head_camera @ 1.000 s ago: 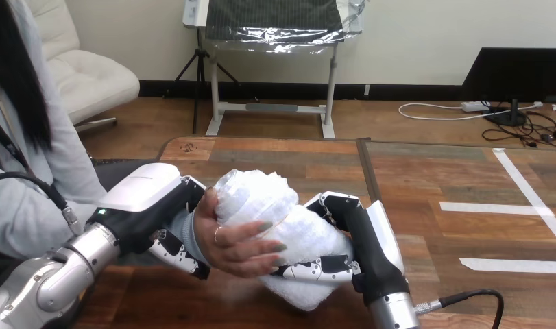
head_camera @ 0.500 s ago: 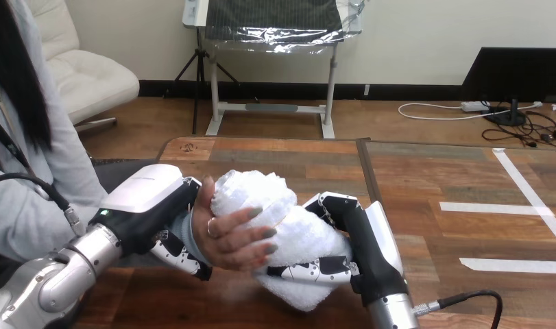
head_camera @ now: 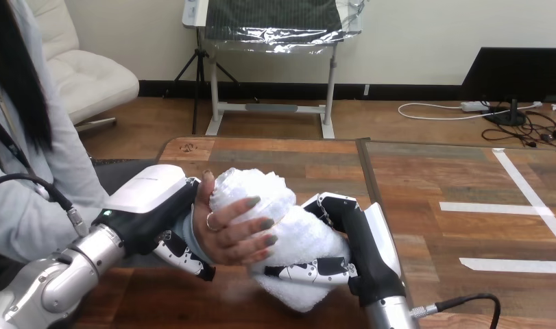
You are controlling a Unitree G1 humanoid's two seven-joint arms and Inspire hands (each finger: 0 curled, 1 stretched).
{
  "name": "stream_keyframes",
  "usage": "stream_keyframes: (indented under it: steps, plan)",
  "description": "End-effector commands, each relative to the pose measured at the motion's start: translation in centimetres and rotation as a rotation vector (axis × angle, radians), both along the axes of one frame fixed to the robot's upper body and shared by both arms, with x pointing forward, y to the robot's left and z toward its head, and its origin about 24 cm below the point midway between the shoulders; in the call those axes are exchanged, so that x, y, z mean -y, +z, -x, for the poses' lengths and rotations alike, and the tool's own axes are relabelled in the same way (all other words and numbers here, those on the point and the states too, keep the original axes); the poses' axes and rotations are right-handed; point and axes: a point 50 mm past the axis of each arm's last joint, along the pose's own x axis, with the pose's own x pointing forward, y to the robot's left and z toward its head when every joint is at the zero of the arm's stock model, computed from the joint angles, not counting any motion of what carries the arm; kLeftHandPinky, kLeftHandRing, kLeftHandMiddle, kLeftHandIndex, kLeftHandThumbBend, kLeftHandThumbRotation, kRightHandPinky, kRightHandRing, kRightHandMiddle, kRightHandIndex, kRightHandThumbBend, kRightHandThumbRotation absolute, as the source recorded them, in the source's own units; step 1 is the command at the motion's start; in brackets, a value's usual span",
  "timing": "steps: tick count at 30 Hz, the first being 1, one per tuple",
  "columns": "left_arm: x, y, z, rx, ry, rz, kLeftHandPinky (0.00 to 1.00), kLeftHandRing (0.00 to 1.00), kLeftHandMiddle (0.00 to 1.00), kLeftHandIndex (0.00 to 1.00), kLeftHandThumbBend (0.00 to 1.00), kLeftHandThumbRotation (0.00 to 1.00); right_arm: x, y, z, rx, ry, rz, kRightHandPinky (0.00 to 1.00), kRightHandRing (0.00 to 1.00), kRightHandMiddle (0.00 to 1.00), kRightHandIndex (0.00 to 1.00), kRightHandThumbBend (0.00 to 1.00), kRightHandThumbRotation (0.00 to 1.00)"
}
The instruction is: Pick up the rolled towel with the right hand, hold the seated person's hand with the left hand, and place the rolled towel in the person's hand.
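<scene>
Mid-frame, low: my right hand has the white rolled terry-cloth towel clamped, its fingers curled under the roll's lower right end and the thumb over the top. The towel is off the wooden table, with its long axis running from upper left to lower right. Its upper-left end sits in the person's hand, whose fingers are wrapped over the roll. My left hand comes in from the lower left. Its white back faces up and its black-and-white fingers curl underneath, so I read it as gripping the wrist; I can't see the thumb. Key relation: the towel runs down to the lower right from the person's palm, which is wrapped around its upper-left end, while my right hand is on the far, right end of the same roll. Both the person and I are on it. My call: placement is nearly done, and the next move is to open the right hand and pull back toward the lower right, along the roll's axis. The risk is dragging the towel out of their grasp if the fingers snag on the cloth.
</scene>
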Motion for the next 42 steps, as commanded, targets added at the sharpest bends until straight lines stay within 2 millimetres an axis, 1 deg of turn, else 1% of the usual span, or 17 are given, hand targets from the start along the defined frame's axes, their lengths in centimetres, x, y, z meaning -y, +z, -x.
stream_keyframes:
  steps: [1, 7, 18, 33, 42]
  plan:
    - [1.5, 1.5, -1.1, 0.072, -0.032, 0.059, 0.23, 0.28, 0.34, 0.34, 0.96, 0.07, -2.0, 2.9, -1.1, 0.156, 0.054, -0.099, 0.21, 0.27, 0.35, 0.34, 0.71, 0.0]
    - [1.5, 1.4, -1.1, 0.07, -0.033, 0.062, 0.22, 0.28, 0.34, 0.34, 0.96, 0.07, -2.0, 3.1, -1.1, 0.161, 0.058, -0.114, 0.2, 0.26, 0.34, 0.33, 0.69, 0.0]
    - [1.6, 1.2, -1.0, 0.07, -0.036, 0.076, 0.22, 0.28, 0.34, 0.34, 0.96, 0.08, -1.6, 3.1, -1.3, 0.158, 0.038, -0.116, 0.2, 0.26, 0.34, 0.33, 0.68, 0.0]
    - [1.6, 1.1, -0.9, 0.061, -0.036, 0.068, 0.23, 0.28, 0.35, 0.35, 0.96, 0.11, -1.1, 2.9, -1.5, 0.132, 0.017, -0.117, 0.21, 0.27, 0.36, 0.34, 0.72, 0.0]
    - [1.5, 1.1, -0.9, 0.061, -0.037, 0.066, 0.26, 0.31, 0.37, 0.38, 0.96, 0.13, -0.9, 2.6, -1.7, 0.101, 0.01, -0.115, 0.24, 0.29, 0.38, 0.37, 0.75, 0.0]
